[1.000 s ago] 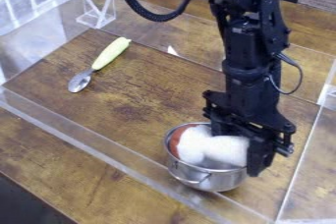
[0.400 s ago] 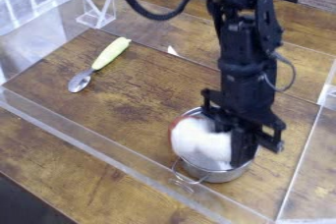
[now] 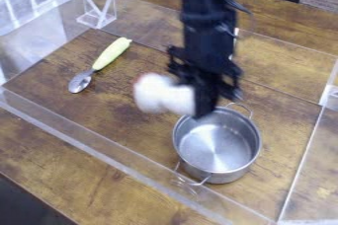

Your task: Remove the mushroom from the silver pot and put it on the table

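Camera view, silver pot (image 3: 218,148) empty on table (image 3: 79,170), tool (image 3: 199,93) pinching blurred mushroom (image 3: 164,93) above table

Single view only — nothing to compare for overlap. Camera sits above the table (image 3: 53,185), off its near edge, looking down at a steep slant across the planks toward the far edge. The plank grain runs diagonally through the frame, so the camera is turned relative to the table's edges. Range is close: the pot (image 3: 218,146) by the near acrylic wall fills a good part of the lower right, the spoon (image 3: 102,63) lies left of centre. The arm (image 3: 205,22) comes in from the top edge, its upper part cut off — base out of frame. Motion blur around mid-frame.
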Controlling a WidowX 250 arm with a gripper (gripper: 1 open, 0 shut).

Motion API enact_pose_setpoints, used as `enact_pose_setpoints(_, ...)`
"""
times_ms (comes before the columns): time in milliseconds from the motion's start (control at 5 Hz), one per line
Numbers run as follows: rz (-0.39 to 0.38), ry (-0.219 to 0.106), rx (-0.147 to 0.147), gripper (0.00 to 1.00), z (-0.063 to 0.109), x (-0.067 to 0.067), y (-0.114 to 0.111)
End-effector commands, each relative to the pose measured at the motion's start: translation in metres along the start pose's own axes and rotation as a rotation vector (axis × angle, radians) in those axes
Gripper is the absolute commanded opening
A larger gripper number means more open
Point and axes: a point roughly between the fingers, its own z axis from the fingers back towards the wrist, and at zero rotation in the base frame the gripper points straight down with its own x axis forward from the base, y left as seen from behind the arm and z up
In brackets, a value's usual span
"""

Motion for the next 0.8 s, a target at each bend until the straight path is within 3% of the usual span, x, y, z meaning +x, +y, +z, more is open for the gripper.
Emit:
enact_pose_setpoints(0, 0.094, -0.111, 0.041, 0.00, 0.037, -0.003, 0.035)
enact_pose_setpoints(200, 0.135, -0.096, 0.032, 0.00, 0.020, 0.000, 0.037)
enact_pose_setpoints(600, 0.229, -0.076, 0.013, 0.00, 0.024, -0.006, 0.015)
